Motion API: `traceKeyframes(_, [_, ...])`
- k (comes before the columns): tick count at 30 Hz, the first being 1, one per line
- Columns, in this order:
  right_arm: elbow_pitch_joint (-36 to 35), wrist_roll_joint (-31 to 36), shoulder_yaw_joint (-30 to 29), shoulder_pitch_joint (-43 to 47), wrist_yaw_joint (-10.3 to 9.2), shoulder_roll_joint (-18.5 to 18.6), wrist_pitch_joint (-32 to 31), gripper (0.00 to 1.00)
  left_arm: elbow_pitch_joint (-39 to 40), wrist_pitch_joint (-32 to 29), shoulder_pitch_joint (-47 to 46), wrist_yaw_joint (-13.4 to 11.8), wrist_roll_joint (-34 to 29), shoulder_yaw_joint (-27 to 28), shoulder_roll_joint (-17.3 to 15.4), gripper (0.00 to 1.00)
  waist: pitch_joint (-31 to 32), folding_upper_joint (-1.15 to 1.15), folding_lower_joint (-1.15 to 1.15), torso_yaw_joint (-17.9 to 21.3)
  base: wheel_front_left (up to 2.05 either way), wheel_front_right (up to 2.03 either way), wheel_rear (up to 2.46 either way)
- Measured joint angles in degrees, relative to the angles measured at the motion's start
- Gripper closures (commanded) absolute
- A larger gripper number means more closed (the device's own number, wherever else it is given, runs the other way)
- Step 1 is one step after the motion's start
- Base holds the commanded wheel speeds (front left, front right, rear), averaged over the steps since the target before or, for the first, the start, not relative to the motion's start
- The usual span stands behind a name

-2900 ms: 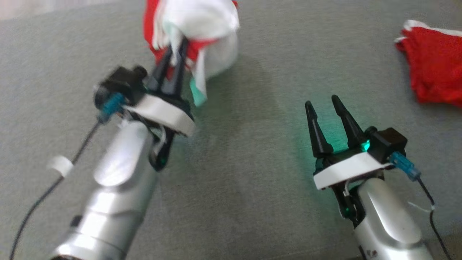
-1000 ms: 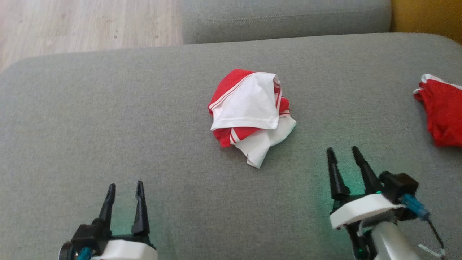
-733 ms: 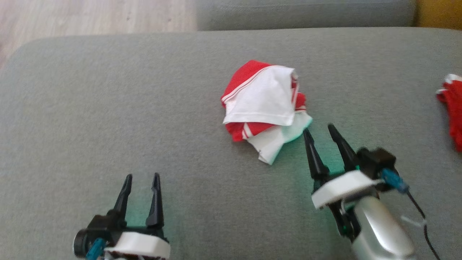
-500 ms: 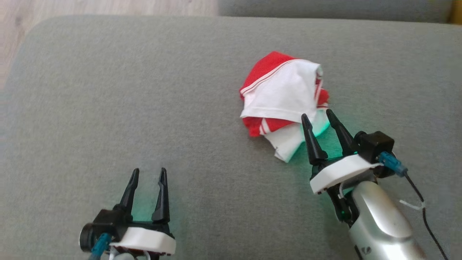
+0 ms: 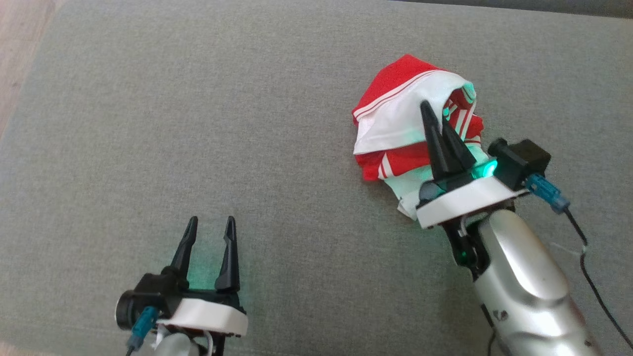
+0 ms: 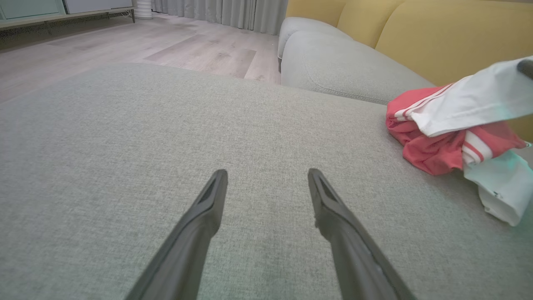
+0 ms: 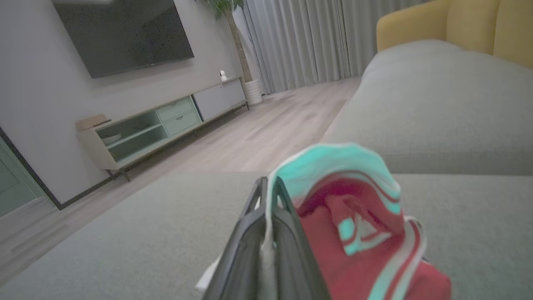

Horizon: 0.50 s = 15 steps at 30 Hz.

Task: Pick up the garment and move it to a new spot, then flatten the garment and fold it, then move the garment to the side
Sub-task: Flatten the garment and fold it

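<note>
The garment [image 5: 395, 123] is a crumpled red and white piece with striped trim, lying bunched on the grey cushion [image 5: 198, 123] right of centre. My right gripper [image 5: 437, 116] is shut on its white upper layer, lifting that edge; in the right wrist view a white hem [image 7: 270, 233] is pinched between the closed fingers [image 7: 250, 233], with the garment [image 7: 358, 237] beside them. My left gripper [image 5: 210, 225] stands open low at the left, nothing between its fingers, well apart from the cloth. In the left wrist view the garment [image 6: 449, 125] sits at the right, beyond the open left gripper [image 6: 266, 175].
Wooden floor [image 5: 20, 49] lies past the cushion's left edge. A second grey cushion [image 6: 333, 66] and a yellow backrest [image 6: 437, 37] stand behind. A TV console [image 7: 158, 125] and curtains [image 7: 300, 41] are across the room.
My right gripper has moved forward onto the garment and shut on its white layer, raising that edge. The head camera has shifted, so the scene slid rightward. The left gripper has opened.
</note>
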<state>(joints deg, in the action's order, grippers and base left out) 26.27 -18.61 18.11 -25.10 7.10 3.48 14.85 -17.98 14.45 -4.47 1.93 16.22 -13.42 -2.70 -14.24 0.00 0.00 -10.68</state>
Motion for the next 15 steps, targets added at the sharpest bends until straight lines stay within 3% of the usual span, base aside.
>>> traceKeyframes(6, [-4.8,-2.9,7.9,-5.4,0.00,0.6,0.0,1.00,0.0,0.0,-0.3,0.0,0.6,-1.7,0.0,0.00,0.1,0.00,0.00,-1.1,0.00,0.00,0.00])
traceKeyframes(12, [-7.9,-7.8,20.4,-20.9,0.00,0.9,0.0,1.00,-0.4,0.0,-0.6,-0.2,1.6,-2.9,0.0,0.00,0.3,0.00,0.00,-3.5,0.00,0.00,0.00])
traceKeyframes(15, [-9.1,-11.2,23.8,-28.2,0.00,0.9,0.0,1.00,-0.9,0.0,-0.5,-0.2,2.1,-3.4,0.0,0.00,0.6,0.00,0.00,-5.2,0.00,0.00,0.00])
